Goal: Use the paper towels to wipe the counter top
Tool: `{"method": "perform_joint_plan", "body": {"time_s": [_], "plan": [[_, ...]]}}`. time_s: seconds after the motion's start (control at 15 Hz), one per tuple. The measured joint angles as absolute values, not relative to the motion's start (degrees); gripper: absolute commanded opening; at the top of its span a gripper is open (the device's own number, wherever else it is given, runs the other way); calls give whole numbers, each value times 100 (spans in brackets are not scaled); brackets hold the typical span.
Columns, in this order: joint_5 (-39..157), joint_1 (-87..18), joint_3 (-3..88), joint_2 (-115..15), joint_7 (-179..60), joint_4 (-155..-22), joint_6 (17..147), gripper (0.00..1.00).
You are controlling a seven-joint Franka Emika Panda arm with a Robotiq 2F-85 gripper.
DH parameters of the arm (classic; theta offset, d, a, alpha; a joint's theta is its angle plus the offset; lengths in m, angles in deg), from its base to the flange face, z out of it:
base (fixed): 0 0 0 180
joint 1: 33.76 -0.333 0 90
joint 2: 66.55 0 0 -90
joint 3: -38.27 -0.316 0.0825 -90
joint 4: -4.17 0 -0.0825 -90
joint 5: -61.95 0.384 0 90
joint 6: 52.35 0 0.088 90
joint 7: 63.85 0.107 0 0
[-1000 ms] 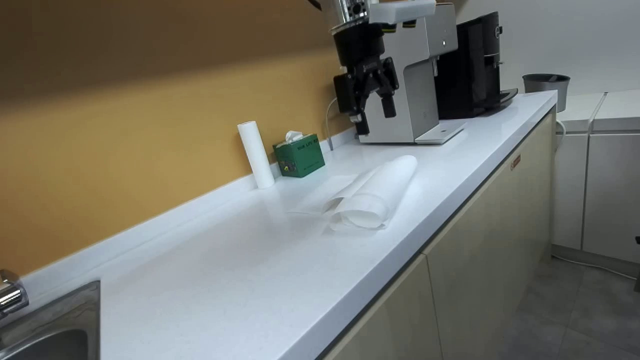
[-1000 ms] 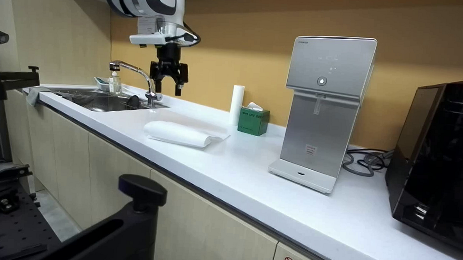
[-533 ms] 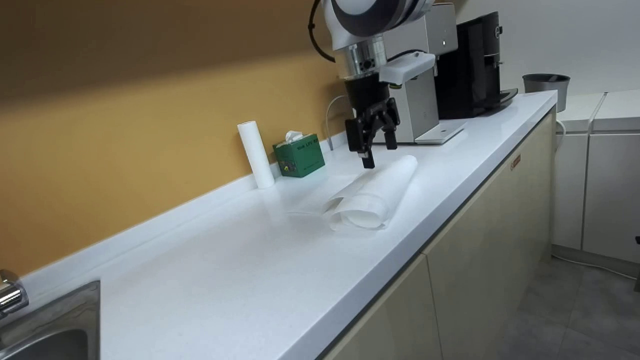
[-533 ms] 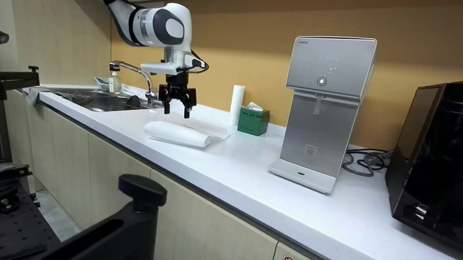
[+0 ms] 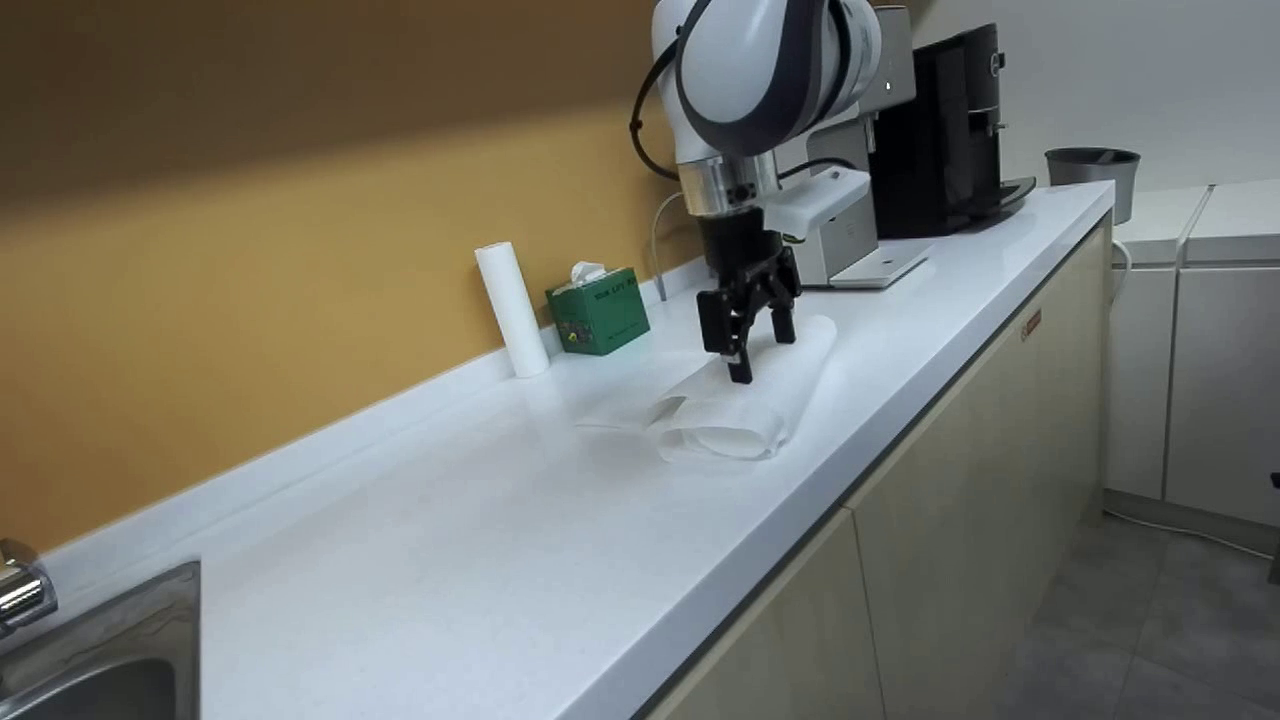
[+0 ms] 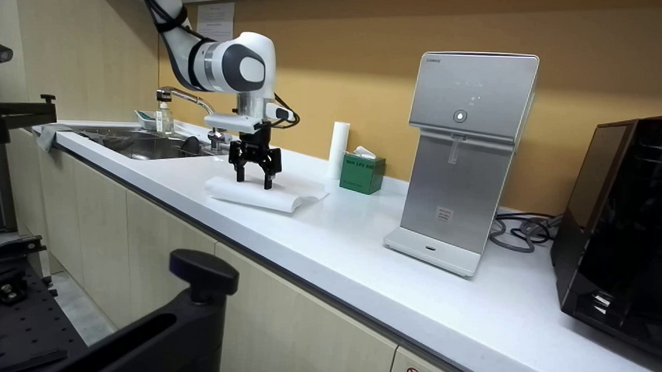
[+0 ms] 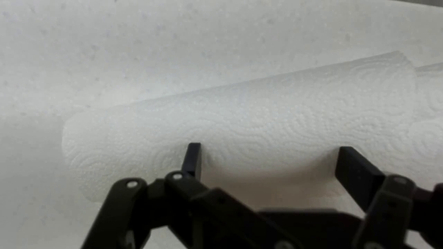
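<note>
The paper towels [image 6: 250, 197] lie loosely rolled on the long white surface [image 5: 430, 560], closer to its front edge than to its back one, the roll running roughly lengthwise and a thin flap trailing off toward the back edge. Right over them the gripper [image 5: 763, 360] points straight down, its two fingers [image 7: 358, 176] spread well apart, with white paper showing between them in the wrist view. The tips reach down to the roll; whether they press into it, I can't quite make out.

Along the back edge stand a slim white cylinder [image 5: 513, 312] and, just beside it, a green box [image 5: 602, 315] with a tissue poking out on top. Farther toward one end are a silver machine [image 6: 453, 202] and a black machine [image 6: 636, 238]. The sink [image 5: 170, 612] is let in toward the opposite end, its tap [image 6: 215, 138] rising by the back edge, and a grey cloth [image 6: 48, 136] hangs over the front edge there. Beige cabinet fronts [image 6: 304, 296] run below.
</note>
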State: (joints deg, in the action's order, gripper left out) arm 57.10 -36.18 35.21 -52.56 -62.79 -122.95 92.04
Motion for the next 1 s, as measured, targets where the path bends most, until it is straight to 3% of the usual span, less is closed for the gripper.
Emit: {"method": "perform_joint_plan", "body": {"time_s": [0.13,0.8,1.0], "plan": [[5716,-3621,3521,-5168,-6282,-12292,9238,70],[5806,-3633,3509,-5003,-6350,-12283,9371,2],[5909,-3633,3503,-4984,-6413,-12283,9378,0]]}}
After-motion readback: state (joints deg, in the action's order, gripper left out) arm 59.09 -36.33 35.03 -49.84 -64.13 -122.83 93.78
